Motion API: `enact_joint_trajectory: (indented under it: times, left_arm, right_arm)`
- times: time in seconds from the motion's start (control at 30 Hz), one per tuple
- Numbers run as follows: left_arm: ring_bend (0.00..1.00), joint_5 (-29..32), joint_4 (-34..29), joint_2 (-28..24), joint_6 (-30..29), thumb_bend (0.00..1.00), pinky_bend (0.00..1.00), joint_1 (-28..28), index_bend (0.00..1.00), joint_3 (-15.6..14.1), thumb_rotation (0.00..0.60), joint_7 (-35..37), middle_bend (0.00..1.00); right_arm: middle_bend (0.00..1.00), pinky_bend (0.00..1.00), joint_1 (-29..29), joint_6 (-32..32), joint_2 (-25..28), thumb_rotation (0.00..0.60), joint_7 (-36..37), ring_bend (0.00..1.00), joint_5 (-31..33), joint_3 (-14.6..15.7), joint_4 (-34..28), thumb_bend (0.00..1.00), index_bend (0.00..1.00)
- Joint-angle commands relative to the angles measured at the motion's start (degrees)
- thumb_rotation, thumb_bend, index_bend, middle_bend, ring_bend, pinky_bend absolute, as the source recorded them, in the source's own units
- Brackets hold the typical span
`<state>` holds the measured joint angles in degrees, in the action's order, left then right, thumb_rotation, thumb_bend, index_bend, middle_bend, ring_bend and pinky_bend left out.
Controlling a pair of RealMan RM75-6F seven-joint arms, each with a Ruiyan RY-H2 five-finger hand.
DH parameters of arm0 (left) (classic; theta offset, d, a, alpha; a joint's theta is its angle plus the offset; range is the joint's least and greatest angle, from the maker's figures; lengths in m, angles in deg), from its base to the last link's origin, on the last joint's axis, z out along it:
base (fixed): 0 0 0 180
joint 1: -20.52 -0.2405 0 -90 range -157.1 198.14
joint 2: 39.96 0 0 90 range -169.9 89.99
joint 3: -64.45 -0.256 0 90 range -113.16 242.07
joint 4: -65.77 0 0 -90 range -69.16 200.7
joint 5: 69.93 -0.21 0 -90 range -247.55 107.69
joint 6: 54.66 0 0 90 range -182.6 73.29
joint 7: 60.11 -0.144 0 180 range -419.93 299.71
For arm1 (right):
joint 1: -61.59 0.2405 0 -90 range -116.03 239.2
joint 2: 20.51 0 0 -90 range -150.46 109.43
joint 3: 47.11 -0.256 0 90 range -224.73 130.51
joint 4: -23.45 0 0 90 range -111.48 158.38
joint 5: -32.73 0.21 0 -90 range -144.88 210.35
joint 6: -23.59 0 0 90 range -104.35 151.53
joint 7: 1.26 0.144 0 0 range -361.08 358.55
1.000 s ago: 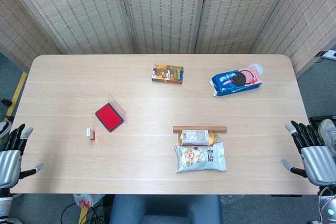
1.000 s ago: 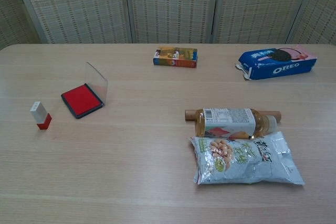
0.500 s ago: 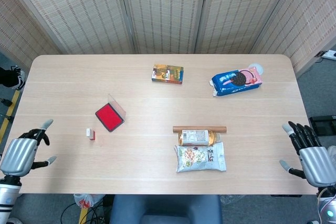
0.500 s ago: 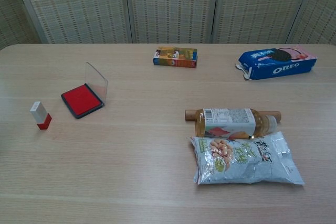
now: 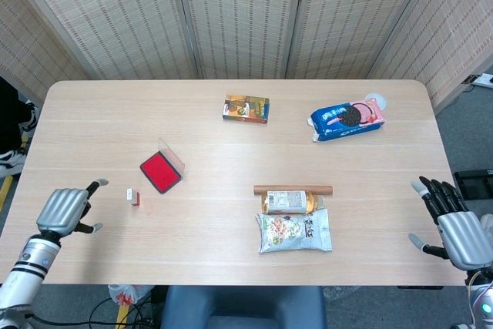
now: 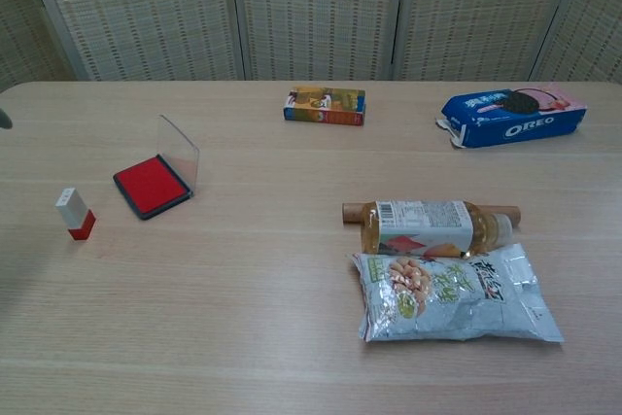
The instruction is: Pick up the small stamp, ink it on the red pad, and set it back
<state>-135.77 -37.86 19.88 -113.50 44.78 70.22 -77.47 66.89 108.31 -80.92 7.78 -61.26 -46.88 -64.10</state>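
The small stamp (image 5: pixel 134 196) (image 6: pixel 74 213), white on top and red at the base, stands on the table at the left. Just right of it and further back lies the red ink pad (image 5: pixel 160 171) (image 6: pixel 151 185) with its clear lid raised. My left hand (image 5: pixel 65 210) hovers over the table's left front, a short way left of the stamp, fingers partly curled and holding nothing. My right hand (image 5: pixel 453 224) stays off the table's right front corner, fingers apart and empty. The chest view shows neither hand clearly.
A snack bag (image 5: pixel 295 231), a bottle (image 5: pixel 290 202) and a wooden rod (image 5: pixel 293 189) lie at centre right. An Oreo pack (image 5: pixel 346 119) sits back right and a small colourful box (image 5: pixel 246 109) back centre. The light wood table (image 5: pixel 231 152) is backed by woven screens.
My left hand has come down a little and moved right and inward over the tabletop toward the stamp. The right hand has barely shifted.
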Motion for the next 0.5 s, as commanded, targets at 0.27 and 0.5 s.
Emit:
enact_joint_trajectory:
  times: [0.27,0.5]
  left_arm:
    - [0.78,10.2,6.2,8.0,5.8,0.22,0.83,6.4,0.28,2.6,0.600,-1.9,1.00]
    - [0.77,13.9,9.2,10.4,9.1,0.22,0.82,9.2,0.27,2.6,0.600,-1.4,1.00]
  right_arm:
    - [0.00,0.00,0.8,-1.5,1.2,0.600,4.5,0.00,-0.1,0.7,1.0,0.20,0.00]
    - [0.00,0.00,0.3,0.3,1.9,0.600,7.1,0.00,-1.2,1.1,1.8,0.20,0.00]
